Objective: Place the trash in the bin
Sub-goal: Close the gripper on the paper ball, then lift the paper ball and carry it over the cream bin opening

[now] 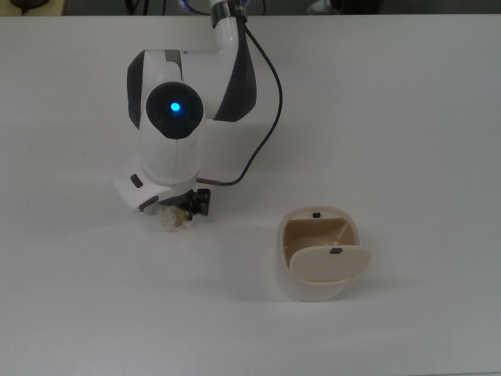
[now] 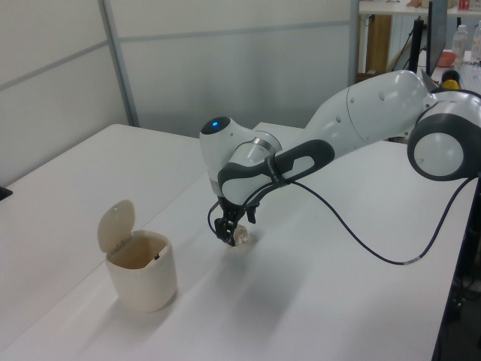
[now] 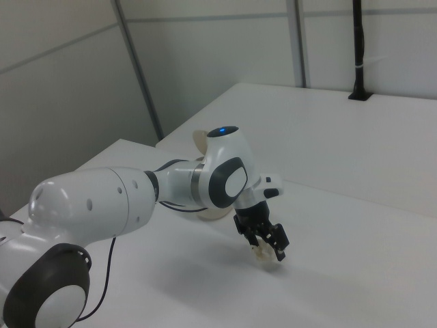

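Now the gripper [image 2: 231, 236] is right down at the white table [image 1: 407, 110], its dark fingers [image 3: 276, 249] set on either side of the trash [image 2: 241, 236], and the little crumpled off-white wad sits on the tabletop between them; whether the fingers have actually closed on it or merely straddle it cannot be told from any of the three views. In the top view the arm's white wrist with its glowing blue light covers only part of the wad, leaving much of it peeking out under the gripper [image 1: 174, 215]. The right view shows the gripper [image 3: 265, 249] angled down with the wad [image 3: 266, 259] between the fingers. The bin [image 1: 317, 258] stands well apart, off to the top view's right, cream-beige and rounded, its flap lid tipped up and the inside showing. In the left view the bin [image 2: 141, 271] stands to the left view's left of the trash, lid [image 2: 116, 225] upright. A black cable [image 2: 353, 226] loops from the wrist back along the arm
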### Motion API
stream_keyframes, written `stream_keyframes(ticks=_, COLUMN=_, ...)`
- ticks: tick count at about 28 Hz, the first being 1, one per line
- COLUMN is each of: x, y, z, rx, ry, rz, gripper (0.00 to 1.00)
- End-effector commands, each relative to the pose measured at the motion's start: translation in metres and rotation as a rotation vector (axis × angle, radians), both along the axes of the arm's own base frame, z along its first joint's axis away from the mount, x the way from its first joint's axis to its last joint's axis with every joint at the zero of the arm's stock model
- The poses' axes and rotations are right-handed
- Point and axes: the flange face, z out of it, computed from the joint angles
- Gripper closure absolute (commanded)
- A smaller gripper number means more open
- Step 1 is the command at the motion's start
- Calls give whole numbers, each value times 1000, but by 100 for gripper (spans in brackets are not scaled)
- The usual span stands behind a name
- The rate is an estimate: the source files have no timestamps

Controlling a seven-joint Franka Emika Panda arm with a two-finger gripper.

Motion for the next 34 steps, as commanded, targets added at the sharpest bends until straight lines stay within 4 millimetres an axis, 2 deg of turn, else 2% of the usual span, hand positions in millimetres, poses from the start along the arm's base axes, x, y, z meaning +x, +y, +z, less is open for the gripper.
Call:
stream_keyframes(ticks=1, x=1, y=17, z=-1, rx=-34, ry=-21, rz=6, gripper=39)
stream_keyframes(ticks=5, x=1, y=17, z=0, rx=-32, ry=-23, rz=-4, gripper=84)
stream_keyframes(ticks=6, x=2, y=17, z=1, rx=-30, ry=-29, rz=-21, gripper=100)
stream_keyframes(ticks=10, x=3, y=17, z=6, rx=-29, ry=-42, rz=-45, gripper=100)
stream_keyframes(ticks=14, x=4, y=18, z=26, rx=-19, ry=-71, rz=-54, gripper=100)
stream_keyframes(ticks=15, x=3, y=19, z=41, rx=-12, ry=-91, rz=-61, gripper=100)
stream_keyframes(ticks=19, x=2, y=20, z=74, rx=30, ry=-133, rz=-86, gripper=100)
stream_keyframes(ticks=20, x=0, y=21, z=92, rx=54, ry=-156, rz=-99, gripper=100)
stream_keyframes(ticks=25, x=-2, y=30, z=138, rx=101, ry=-221, rz=-108, gripper=100)
stream_keyframes(ticks=26, x=-1, y=39, z=147, rx=121, ry=-231, rz=-112, gripper=100)
stream_keyframes(ticks=30, x=-2, y=63, z=152, rx=155, ry=-244, rz=-131, gripper=100)
stream_keyframes(ticks=31, x=-1, y=80, z=155, rx=164, ry=-257, rz=-139, gripper=100)
stream_keyframes(ticks=34, x=0, y=105, z=159, rx=178, ry=-273, rz=-157, gripper=100)
